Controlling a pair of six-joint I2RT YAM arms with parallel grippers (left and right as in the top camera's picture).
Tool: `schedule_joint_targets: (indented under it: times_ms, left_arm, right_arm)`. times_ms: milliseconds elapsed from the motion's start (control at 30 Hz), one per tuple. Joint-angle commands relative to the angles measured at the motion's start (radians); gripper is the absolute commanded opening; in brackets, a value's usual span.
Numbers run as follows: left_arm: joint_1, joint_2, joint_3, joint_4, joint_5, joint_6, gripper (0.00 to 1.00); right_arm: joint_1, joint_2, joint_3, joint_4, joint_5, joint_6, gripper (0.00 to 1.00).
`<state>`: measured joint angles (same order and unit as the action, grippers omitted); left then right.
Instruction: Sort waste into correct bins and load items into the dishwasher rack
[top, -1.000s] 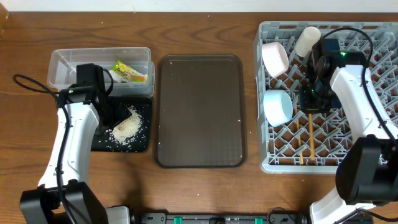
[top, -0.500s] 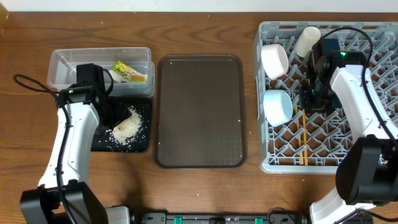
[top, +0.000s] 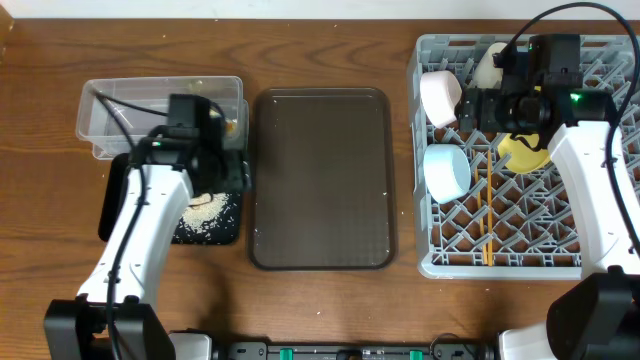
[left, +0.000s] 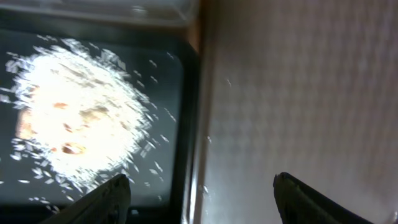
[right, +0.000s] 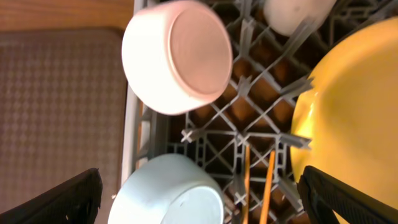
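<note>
**Chopsticks down in the rack, both grippers empty**

Chopsticks (top: 486, 215) lie in the rack (top: 500, 268), under the right gripper (right: 199, 186) and off its centre line, toward the finger on the plate side. Its fingers are spread wide with nothing between them. The plate (top: 525, 152) stands just beyond that finger, the blue bowl (top: 446, 172) sits under the other, and the white bowl (top: 441, 95) and cup (top: 490, 62) are ahead of the fingertips.

Loading looks finished, so the step in hand is probably getting clear of the rack. To do that well, lift straight up with the fingers kept apart, away from the plate's rim and the pegs, so nothing gets nudged.

The sticks lie side by side and nearly parallel. Their long axis runs from the rack's near wall toward its far side. The far ends point at the gap between white bowl and plate. I cannot tell which end is the thin one.

The left gripper (left: 200, 183) is also spread and empty, over the black tray's (left: 189, 124) edge. Rice (left: 78, 115) lies beside one finger.
</note>
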<state>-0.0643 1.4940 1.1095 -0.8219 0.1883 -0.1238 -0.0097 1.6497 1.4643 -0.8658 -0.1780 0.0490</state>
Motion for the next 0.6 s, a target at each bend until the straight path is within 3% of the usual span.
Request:
schedule_joint_targets:
  times_ms: [0,233,567]
  left_arm:
    - [-0.006,-0.02,0.008,-0.06,0.019,0.071,0.77]
    - [0.009,-0.109,-0.001,-0.151,-0.026,0.059,0.76]
    - [0.009,-0.608,-0.231,0.016,-0.104,0.041,0.76]
  right_arm:
    - [-0.019,-0.009,0.002,-0.037,-0.029,0.005,0.99]
    - [-0.037,-0.087,-0.044,-0.066,0.038,0.006,0.99]
    - [-0.037,-0.534,-0.49,0.234,0.059,0.04,0.99]
